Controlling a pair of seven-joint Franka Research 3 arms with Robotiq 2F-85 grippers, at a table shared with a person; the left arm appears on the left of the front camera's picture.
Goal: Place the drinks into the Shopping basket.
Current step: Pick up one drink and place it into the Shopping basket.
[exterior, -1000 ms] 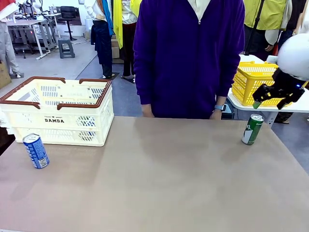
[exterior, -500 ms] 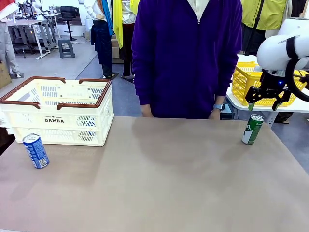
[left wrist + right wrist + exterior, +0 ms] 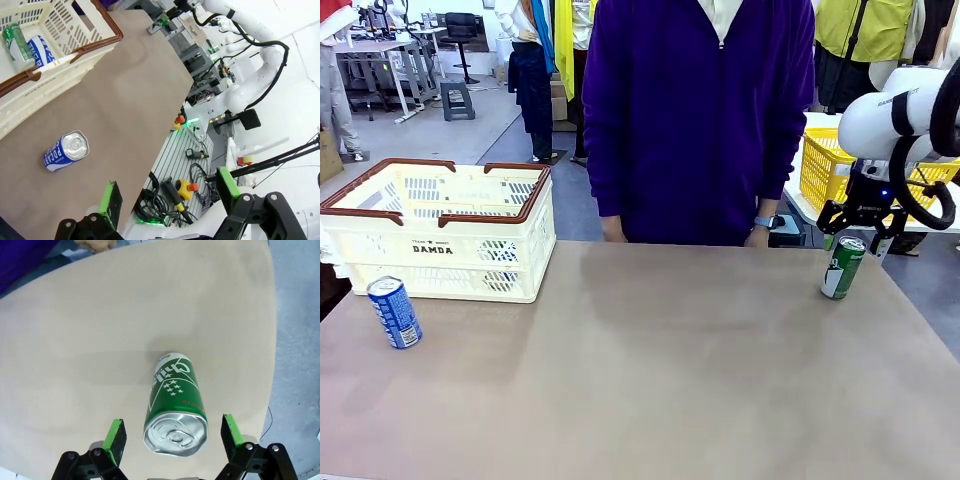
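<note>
A green drink can (image 3: 843, 267) stands upright at the table's far right. My right gripper (image 3: 857, 232) hovers open just above its top. From the right wrist view the green can (image 3: 174, 402) sits between the two green pads (image 3: 116, 436), untouched, with the right gripper (image 3: 173, 422) centred over it. A blue drink can (image 3: 394, 312) stands at the near left, in front of the cream Shopping basket (image 3: 440, 235). My left gripper (image 3: 169, 192) is open high off to the table's left side. Inside the basket (image 3: 75, 52) lie a green can (image 3: 16, 42) and a blue can (image 3: 41, 50).
A person in a purple top stands at the far edge with both hands (image 3: 758, 236) resting at the table's rim. A bright yellow mesh basket (image 3: 830, 165) sits on a side table behind the right arm. The middle of the tabletop (image 3: 650, 370) is bare.
My right arm has swung left and come down, bringing its open gripper from beside the yellow basket to just above the green can. The cans and the basket stay put.
</note>
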